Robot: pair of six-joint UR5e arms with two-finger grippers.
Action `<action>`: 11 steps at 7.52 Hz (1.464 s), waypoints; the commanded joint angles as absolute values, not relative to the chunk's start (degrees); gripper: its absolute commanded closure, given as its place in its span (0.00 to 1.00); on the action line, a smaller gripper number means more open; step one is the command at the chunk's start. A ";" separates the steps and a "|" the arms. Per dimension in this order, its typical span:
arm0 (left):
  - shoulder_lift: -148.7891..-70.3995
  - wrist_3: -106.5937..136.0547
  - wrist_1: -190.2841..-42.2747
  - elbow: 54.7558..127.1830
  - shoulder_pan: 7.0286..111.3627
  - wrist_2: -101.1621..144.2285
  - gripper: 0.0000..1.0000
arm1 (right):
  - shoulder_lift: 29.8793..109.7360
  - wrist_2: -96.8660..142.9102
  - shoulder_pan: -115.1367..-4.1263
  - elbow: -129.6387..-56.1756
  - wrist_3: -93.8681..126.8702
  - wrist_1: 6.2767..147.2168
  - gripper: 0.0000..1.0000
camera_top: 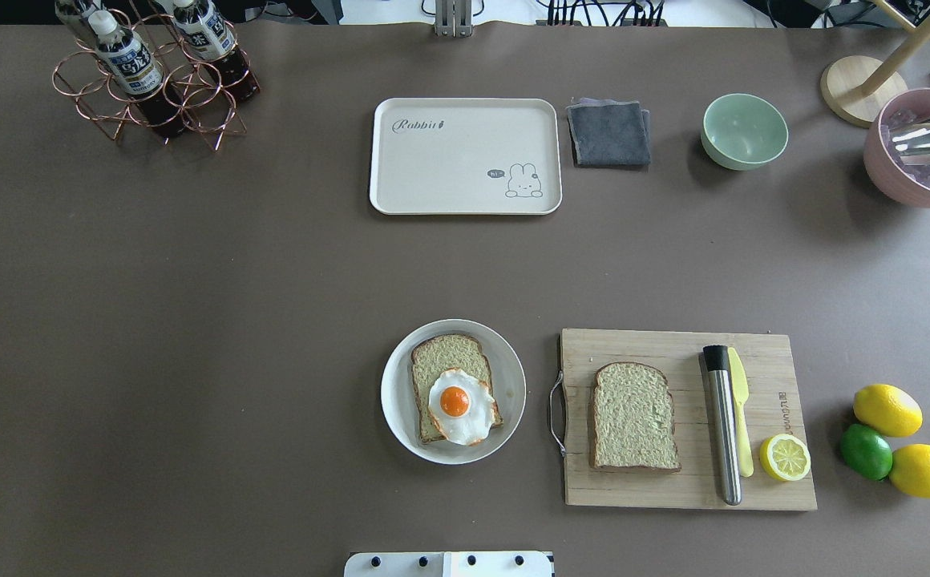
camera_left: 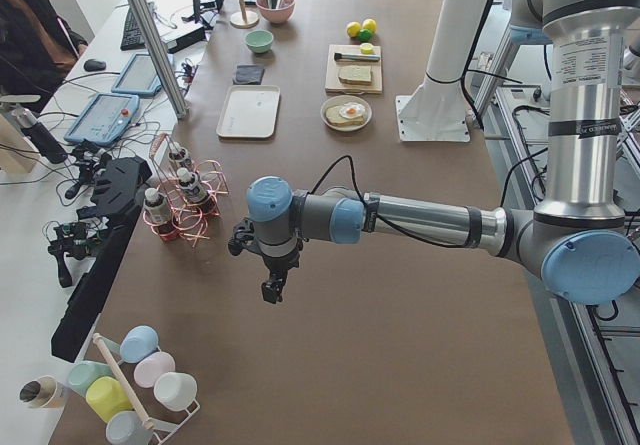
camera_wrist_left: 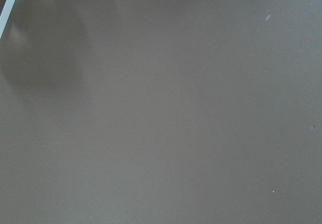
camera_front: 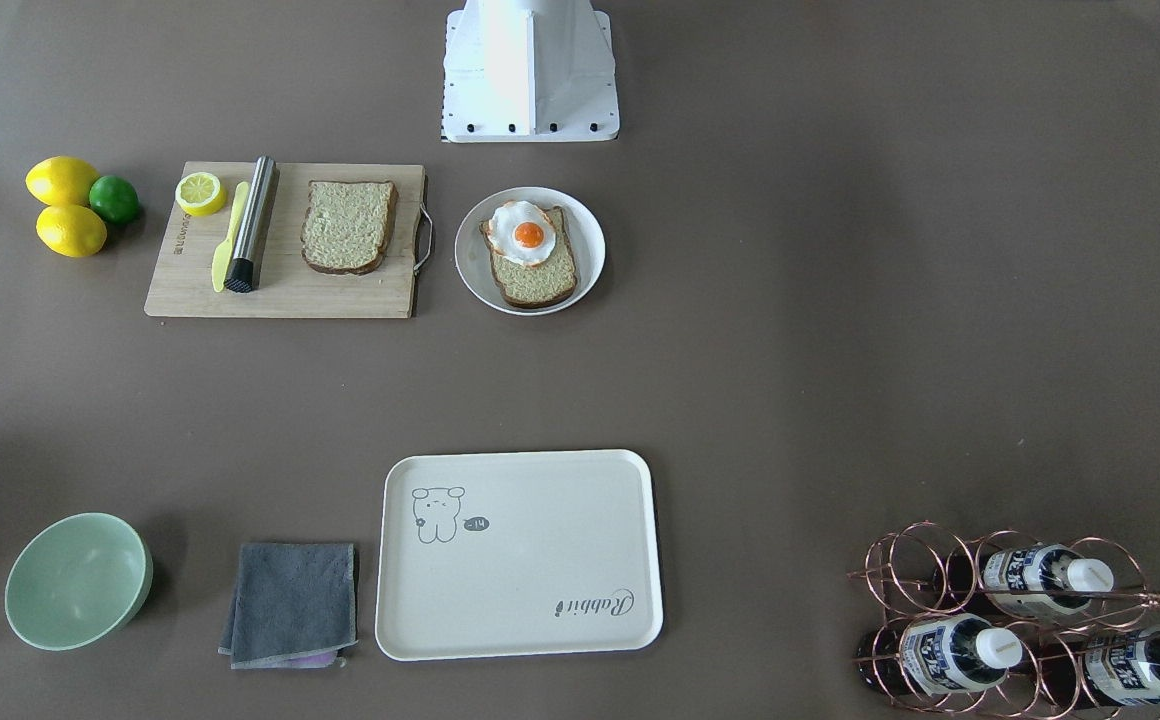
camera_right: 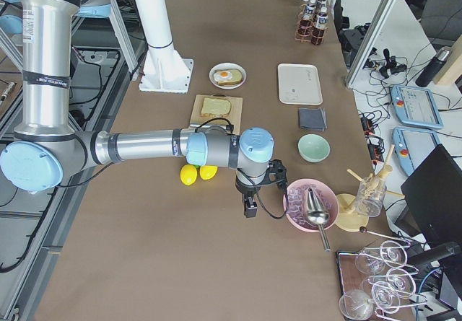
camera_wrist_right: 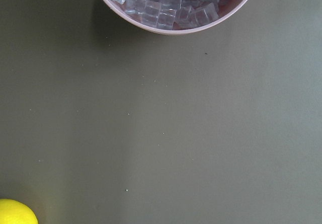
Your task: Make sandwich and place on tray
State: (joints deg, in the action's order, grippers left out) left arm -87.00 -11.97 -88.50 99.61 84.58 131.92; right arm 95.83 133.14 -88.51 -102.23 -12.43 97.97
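Bread slice lies well left of right claw, opening cannot tell; pinch crust, lay square over egg w/o shifting.

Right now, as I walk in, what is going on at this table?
Nothing is being handled yet. One bread slice with the fried egg on it lies on the white plate. The second slice lies apart on the cutting board. Nothing is on the tray. The left hand hangs over bare table near the bottle rack, and the right hand hangs between the lemons and the ice bowl. Neither touches the food.
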 commanded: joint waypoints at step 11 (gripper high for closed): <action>-113.34 19.92 -90.59 112.33 62.88 130.87 0.02 | 86.22 132.19 -84.47 -105.73 -3.18 92.81 0.00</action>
State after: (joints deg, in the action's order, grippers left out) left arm -105.44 13.93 -88.54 112.16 68.60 131.61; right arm 86.83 133.46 -85.31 -106.09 -4.88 93.91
